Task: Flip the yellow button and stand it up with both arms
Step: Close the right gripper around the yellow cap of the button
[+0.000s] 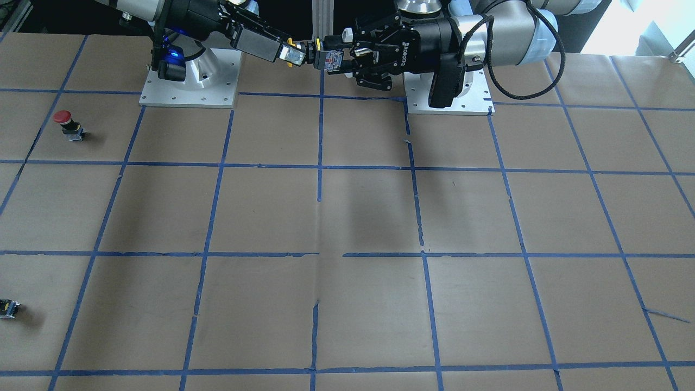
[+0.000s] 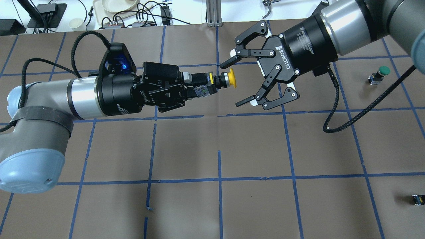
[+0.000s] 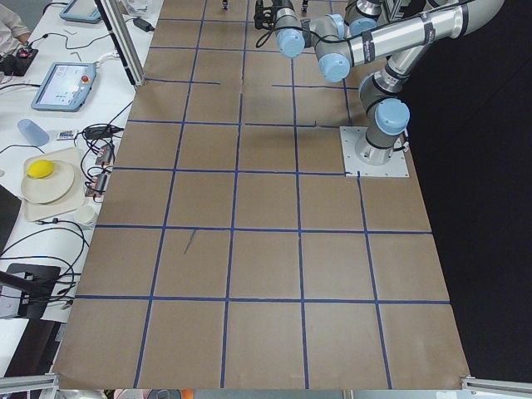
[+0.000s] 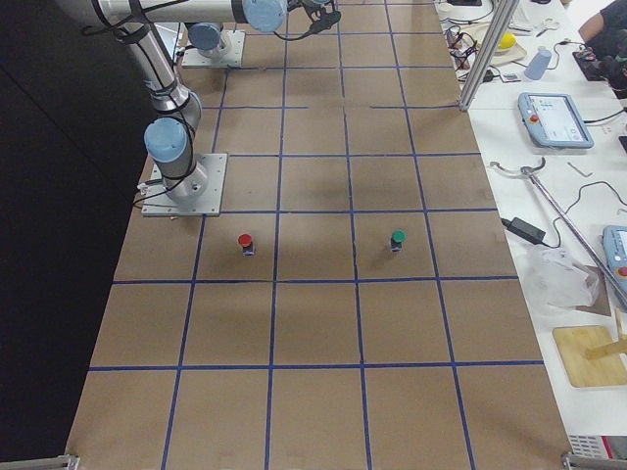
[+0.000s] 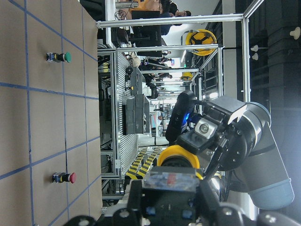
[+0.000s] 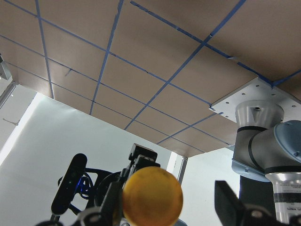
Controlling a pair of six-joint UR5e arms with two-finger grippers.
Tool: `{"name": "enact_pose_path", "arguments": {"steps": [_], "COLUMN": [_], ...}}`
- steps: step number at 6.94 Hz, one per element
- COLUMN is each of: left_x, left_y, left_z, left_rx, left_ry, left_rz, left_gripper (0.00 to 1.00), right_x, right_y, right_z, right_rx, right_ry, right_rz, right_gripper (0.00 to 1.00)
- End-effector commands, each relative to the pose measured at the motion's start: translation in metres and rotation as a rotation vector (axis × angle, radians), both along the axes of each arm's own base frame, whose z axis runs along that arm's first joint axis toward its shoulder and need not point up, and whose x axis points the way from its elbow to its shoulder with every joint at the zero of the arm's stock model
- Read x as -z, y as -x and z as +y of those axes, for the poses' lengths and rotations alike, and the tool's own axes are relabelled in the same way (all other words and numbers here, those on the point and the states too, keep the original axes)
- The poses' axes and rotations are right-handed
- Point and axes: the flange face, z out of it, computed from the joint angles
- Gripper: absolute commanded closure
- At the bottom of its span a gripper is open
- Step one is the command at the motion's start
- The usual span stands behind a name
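Note:
My left gripper [image 2: 201,87] is shut on the grey-black base of the yellow button [image 2: 231,78] and holds it level in the air, cap pointing at my right gripper [image 2: 236,82]. The right gripper is open, one fingertip on each side of the yellow cap, not touching it. In the front-facing view the two grippers meet near the robot bases, the left gripper [image 1: 334,58] on the base and the right gripper [image 1: 293,53] around the cap [image 1: 290,52]. The right wrist view shows the cap [image 6: 151,195] close up. The left wrist view shows the cap [image 5: 181,157] beyond the base.
A red-capped button [image 1: 68,124] stands on the table on my right side, with a green-capped button [image 2: 382,72] farther out. In the top view only the red-capped button's base shows, near the right edge. The two arm base plates [image 1: 190,81] [image 1: 448,100] sit below the grippers.

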Motion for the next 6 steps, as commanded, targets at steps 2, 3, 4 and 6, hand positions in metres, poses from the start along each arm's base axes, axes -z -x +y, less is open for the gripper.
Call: {"name": "enact_pose_path", "arguments": {"steps": [2,3,4,6], "left_x": [0.0011,0.0019,0.002,0.0024], "left_y": [-0.0001,-0.0002,-0.0002,-0.0002], "left_z": [-0.0007,-0.0011,-0.0012,-0.0011], "left_rx": [0.0,0.001,0.001,0.001], "left_ry": [-0.003,-0.005,-0.013,-0.035], "left_rz": [-0.003,-0.006,-0.011,-0.013], "left_gripper": [0.98,0.98,0.56,0.0], "right_x": [-0.0013,-0.0013,-0.0014,-0.0024], "right_y": [0.0003,0.0003,0.0003,0.0029], "right_z": [-0.0003,-0.0003,-0.0005,-0.0026], "right_rx": [0.001,0.001,0.001,0.008], "right_ry": [0.003,0.003,0.004,0.007], "right_rz": [0.0,0.0,0.0,0.001], "right_gripper": [0.73,0.75,0.75,0.75]}}
